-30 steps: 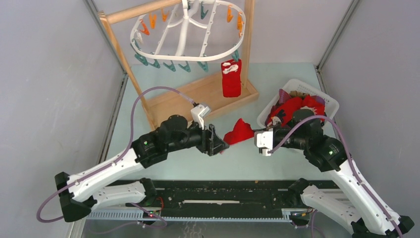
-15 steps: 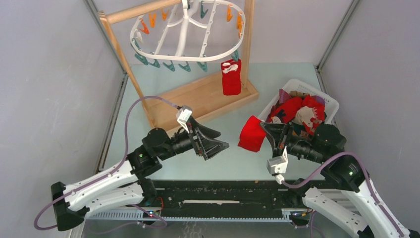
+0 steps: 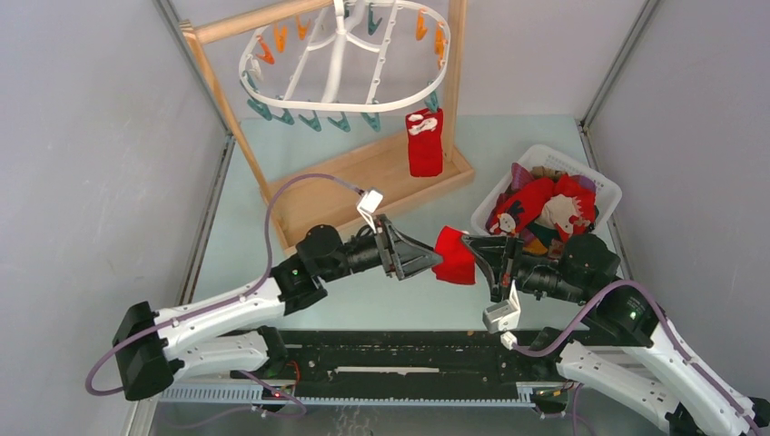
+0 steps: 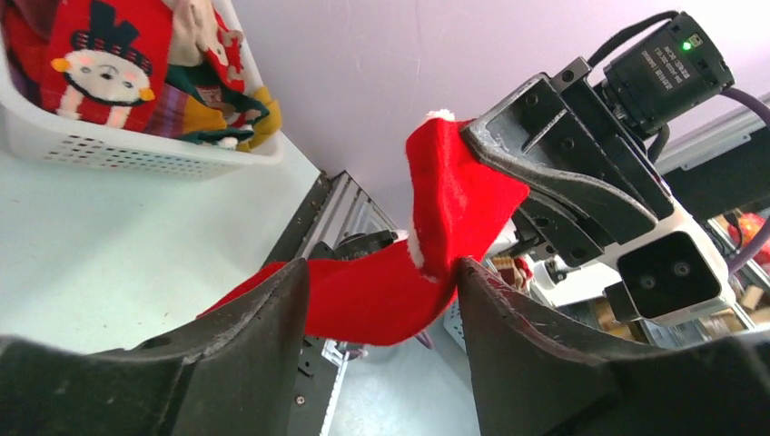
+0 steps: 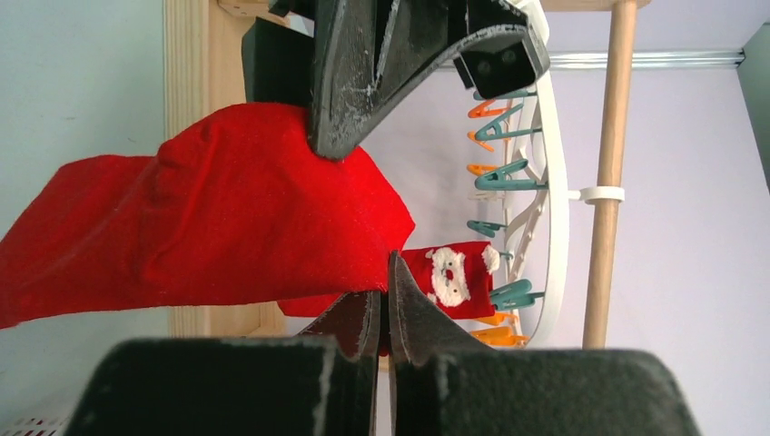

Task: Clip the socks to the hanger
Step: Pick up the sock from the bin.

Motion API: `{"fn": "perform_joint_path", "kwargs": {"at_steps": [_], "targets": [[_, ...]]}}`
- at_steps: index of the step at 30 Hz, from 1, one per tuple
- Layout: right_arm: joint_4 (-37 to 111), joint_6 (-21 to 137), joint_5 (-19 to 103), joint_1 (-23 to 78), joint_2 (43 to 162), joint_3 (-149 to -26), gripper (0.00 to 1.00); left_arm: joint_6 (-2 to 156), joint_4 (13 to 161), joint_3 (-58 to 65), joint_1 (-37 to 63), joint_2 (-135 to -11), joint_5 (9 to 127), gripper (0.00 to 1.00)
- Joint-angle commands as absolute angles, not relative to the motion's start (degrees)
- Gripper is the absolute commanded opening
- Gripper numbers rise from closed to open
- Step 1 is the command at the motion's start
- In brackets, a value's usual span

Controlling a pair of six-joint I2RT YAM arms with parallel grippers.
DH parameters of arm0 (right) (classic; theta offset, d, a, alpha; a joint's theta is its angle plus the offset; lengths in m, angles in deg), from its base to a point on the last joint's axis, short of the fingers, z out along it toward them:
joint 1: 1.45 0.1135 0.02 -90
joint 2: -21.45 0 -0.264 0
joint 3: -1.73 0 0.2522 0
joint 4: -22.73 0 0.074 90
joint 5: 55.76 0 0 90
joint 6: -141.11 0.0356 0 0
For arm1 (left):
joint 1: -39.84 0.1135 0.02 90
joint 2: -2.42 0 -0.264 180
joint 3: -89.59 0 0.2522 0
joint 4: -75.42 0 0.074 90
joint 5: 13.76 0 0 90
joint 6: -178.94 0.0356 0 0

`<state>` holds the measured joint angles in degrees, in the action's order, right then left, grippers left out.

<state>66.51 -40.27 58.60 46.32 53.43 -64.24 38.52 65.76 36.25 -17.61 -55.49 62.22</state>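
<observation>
Straddling the loose sock (image 3: 452, 256) from the left, the left tool (image 3: 438, 259) was spread wide, one finger on each side of the cloth and neither squeezing it. The sock hung in the air above the desk (image 3: 409, 295), between the two tools and well short of the hanger (image 3: 272, 88). The right tool (image 3: 470, 245) was pressed together, pinching the sock's other end.

This looked like a hand-over. It would go best if the left tool closed deep on the cloth, leaving a free edge for a peg, before the right tool let go.

Counted from the left, there was one wooden stand (image 3: 222, 100) and one hanger with about a dozen pegs (image 3: 311, 120), orange and teal, too overlapped to count surely. One sock (image 3: 424, 143) was clipped, one sock was held, and one basket (image 3: 545, 153) held a heap that could not be counted.
</observation>
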Motion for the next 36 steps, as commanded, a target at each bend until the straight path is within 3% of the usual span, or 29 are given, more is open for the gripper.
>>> {"fn": "perform_joint_path", "kwargs": {"at_steps": [1, 4, 7, 9, 11, 12, 15, 16, 18, 21, 27, 36], "targets": [[63.78, -40.48, 57.28, 47.91, 53.61, -63.77, 0.04, 36.91, 62.4, 30.32, -17.38, -57.38, 56.55, 0.63], [63.95, -40.45, 57.26, 48.12, 53.55, -63.54, 0.04, 37.12, 61.78, 29.62, -17.38, -57.91, 54.72, 0.6], [63.72, -40.17, 57.51, 48.39, 53.68, -63.53, 0.04, 37.33, 61.2, 28.9, -17.38, -58.62, 52.56, 0.5], [63.59, -39.92, 57.54, 48.62, 53.85, -63.48, 0.04, 37.26, 60.69, 28.4, -17.38, -59.47, 50.6, 0.35], [63.5, -39.57, 57.67, 48.8, 53.94, -63.49, 0.04, 37.42, 60.55, 27.95, -17.38, -60.24, 49.38, 0.09], [63.69, -39.33, 57.71, 48.9, 53.88, -63.51, 0.06, 37.93, 60.7, 27.97, -17.38, -60.28, 49.38, 0.01], [65.33, -37.85, 57.59, 49.0, 53.17, -63.47, 0.29, 45.07, 63.94, 29.51, -17.38, -56.86, 52.89, 0.0], [65.96, -36.34, 57.39, 48.93, 52.9, -63.47, 0.47, 49.69, 66.25, 30.5, -17.47, -54.47, 55.16, 0.0], [66.28, -28.61, 57.85, 47.59, 52.27, -63.49, 0.67, 60.61, 70.19, 33.71, -18.33, -48.51, 63.08, 0.0], [68.13, -16.74, 63.1, 43.61, 52.19, -63.52, 0.83, 77.35, 72.56, 40.61, -22.01, -37.85, 76.52, 0.0], [59.97, 15.41, 75.27, 35.19, 54.18, -62.48, 0.86, 104.89, 74.81, 44.06, -30.76, -31.43, 93.8, 0.0], [43.53, 36.72, 84.1, 33.52, 60.74, -59.73, 0.87, 115.45, 65.07, 46.38, -31.09, -35.26, 93.18, 0.0]]}}
